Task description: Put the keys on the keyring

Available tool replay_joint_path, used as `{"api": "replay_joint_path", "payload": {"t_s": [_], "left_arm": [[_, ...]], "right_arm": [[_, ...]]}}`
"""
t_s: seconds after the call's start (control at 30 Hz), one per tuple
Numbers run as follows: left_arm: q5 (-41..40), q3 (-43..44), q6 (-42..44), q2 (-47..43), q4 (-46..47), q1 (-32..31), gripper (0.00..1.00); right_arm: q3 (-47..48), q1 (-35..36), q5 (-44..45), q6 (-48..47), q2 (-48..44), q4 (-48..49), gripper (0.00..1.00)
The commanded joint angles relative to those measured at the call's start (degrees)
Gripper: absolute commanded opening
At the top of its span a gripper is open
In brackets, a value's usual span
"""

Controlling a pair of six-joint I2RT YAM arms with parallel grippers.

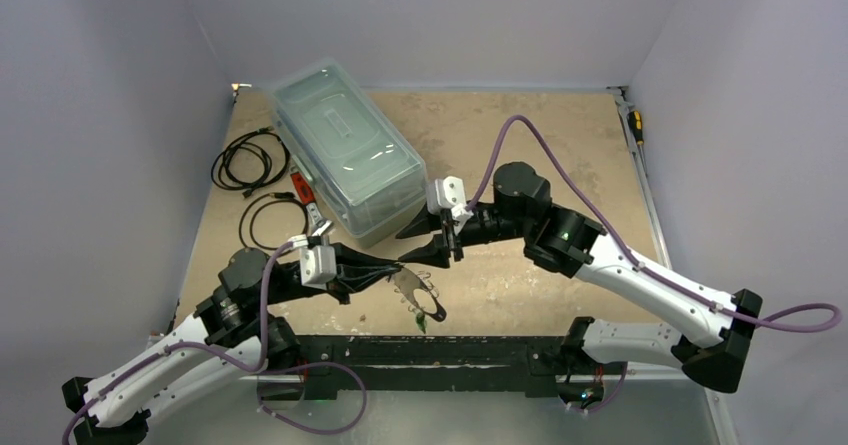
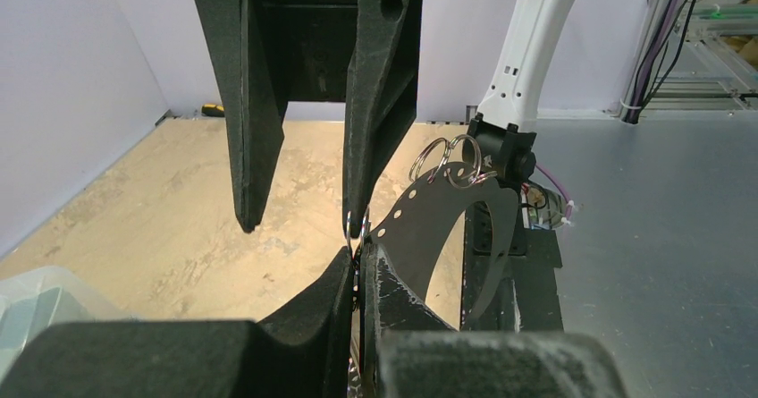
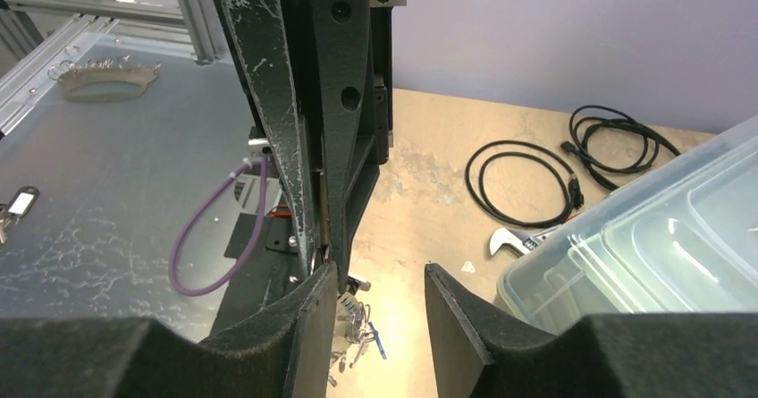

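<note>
Left tool [image 2: 360, 259] pinches the keyring [image 2: 429, 215], right tool [image 3: 380, 277] spread, above tan tabletop [image 1: 560, 135] between pale walls [image 1: 430, 15].

High rear top view, downward; close opposed wrist views, left onto right claw [image 2: 306, 226], right onto left claw [image 3: 320, 253]

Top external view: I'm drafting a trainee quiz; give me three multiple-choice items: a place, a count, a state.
1. Where is the clear lidded box? A) back left of the table B) near right corner C) on the right arm
2. How many black cable coils lie left of it? A) none B) two C) five
3. The left gripper is: A) wide open B) shut on the keyring C) out of view
Answers: 1 A, it stands at back left; 2 B, two loops lie beside it; 3 B, it pinches the keyring.
</note>
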Motion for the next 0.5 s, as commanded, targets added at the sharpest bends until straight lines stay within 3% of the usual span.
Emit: {"api": "replay_joint_path", "payload": {"t_s": [0.0, 0.17, 0.47], "left_arm": [[-0.31, 0.77, 0.08, -0.12, 3.71, 0.23, 0.00], [0.17, 0.73, 0.33, -0.14, 3.55, 0.18, 0.00], [0.36, 0.75, 0.40, -0.08, 3.49, 0.23, 0.00]], "right_arm": [[0.58, 0.07, 0.84, 1.05, -3.73, 3.25, 0.45], [-0.31, 0.07, 2.12, 2.62, -5.73, 4.71, 0.46], [1.40, 0.07, -5.15, 2.44, -2.35, 1.02, 0.46]]}}
